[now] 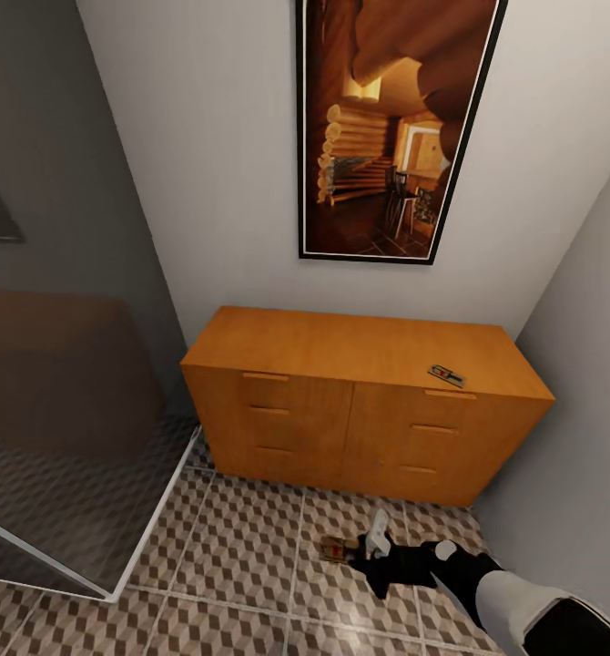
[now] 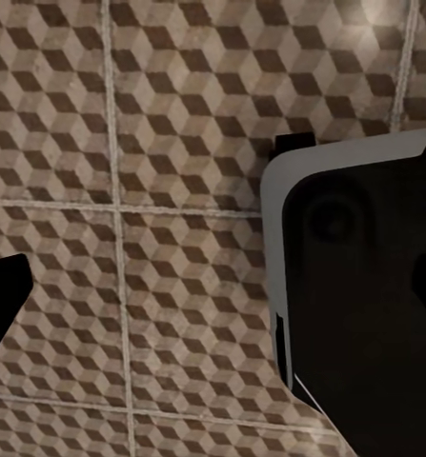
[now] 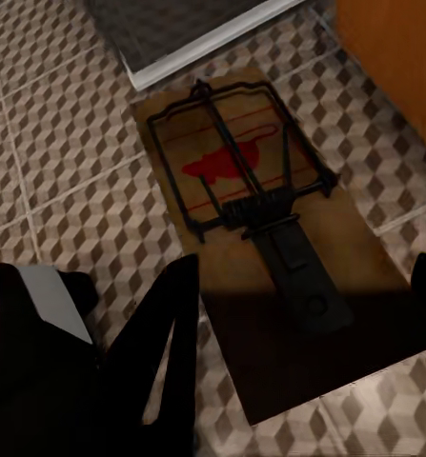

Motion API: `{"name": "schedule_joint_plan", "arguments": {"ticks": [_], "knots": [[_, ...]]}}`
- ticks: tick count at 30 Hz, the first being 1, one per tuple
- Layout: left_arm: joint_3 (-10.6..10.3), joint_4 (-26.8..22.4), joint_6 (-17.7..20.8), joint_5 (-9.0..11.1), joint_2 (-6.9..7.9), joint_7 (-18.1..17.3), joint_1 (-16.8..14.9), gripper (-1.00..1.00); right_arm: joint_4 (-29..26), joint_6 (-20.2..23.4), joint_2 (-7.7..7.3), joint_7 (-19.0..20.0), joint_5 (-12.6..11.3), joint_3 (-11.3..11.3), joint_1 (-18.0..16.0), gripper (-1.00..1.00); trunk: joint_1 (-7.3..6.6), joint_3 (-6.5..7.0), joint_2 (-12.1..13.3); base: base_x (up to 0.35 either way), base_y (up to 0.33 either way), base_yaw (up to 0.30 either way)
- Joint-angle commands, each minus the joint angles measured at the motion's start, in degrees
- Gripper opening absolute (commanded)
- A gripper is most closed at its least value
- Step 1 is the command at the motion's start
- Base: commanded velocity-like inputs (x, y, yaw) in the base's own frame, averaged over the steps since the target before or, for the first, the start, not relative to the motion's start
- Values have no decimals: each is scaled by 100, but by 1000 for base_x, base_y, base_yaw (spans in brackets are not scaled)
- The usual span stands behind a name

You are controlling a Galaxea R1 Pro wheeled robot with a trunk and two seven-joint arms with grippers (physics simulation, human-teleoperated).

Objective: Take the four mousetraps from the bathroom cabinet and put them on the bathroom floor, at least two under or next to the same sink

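Right tool (image 1: 355, 547) holds 1 mousetrap (image 3: 246, 209) above floor tiles (image 1: 241, 547); another (image 1: 447, 374) tops cabinet (image 1: 341, 346).

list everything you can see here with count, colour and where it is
cabinet: one, orange-brown wood with drawer fronts, against the white back wall
mousetraps: two, brown boards with dark wire and a red mark; one on the cabinet top near its right front edge, one held above the floor in front of the cabinet at the right gripper's tips
bathroom floor: cube-patterned tiles in brown, beige and white with pale grout
picture: one, dark-framed, warm brown log interior, on the wall above the cabinet
glass panel: one, greyish with a white lower edge, at the left
right gripper: black, well above the floor by the trap; open or shut unclear
left gripper: dark fingers at the frame's sides, over bare tile, open
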Motion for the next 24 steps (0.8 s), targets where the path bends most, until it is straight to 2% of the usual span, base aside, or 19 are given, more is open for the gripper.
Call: {"name": "schedule_joint_plan", "arguments": {"ticks": [1,8,9,14,17,19,21,22,23,24], "knots": [[-48,18,-32,39,-13,-3,-4,100,21,-144,-3,-9,-8,-41,157,-100,3,-9,-11,0,0,0],[-39,-47,-115,39,-39,1,-1,100,85,-766,-104,-315,21,-46,980,-100,3,-9,-11,0,0,0],[-36,-85,-129,35,-52,1,-1,100,89,-997,-137,-466,22,-48,1174,-100,3,-9,-11,0,0,0],[-21,-270,-142,32,-77,42,0,100,92,-1430,-187,-1134,14,-49,1687,-100,3,-9,-11,0,0,0],[-6,-478,-125,37,-90,73,2,100,93,-1527,-178,-1750,-4,-50,1961,-100,3,-9,-11,0,0,0],[4,-940,-120,43,-143,205,7,100,93,-1589,-112,-2789,-56,-51,2115,-100,3,-9,-11,0,0,0],[18,-1335,-129,47,-153,493,8,100,91,-1608,-22,-3395,-170,-57,2140,-100,3,-9,-11,0,0,0],[23,-1571,-132,51,-159,697,8,100,88,-1612,23,-3652,-278,-61,2148,-100,3,-9,-11,0,0,0],[27,-1968,-134,55,-163,1039,8,100,84,-1616,77,-3946,-522,-64,2154,-100,3,-9,-11,0,0,0],[28,-2242,-129,59,-167,1267,8,100,83,-1618,98,-4066,-740,-65,2156,-100,3,-9,-11,0,0,0]]}}
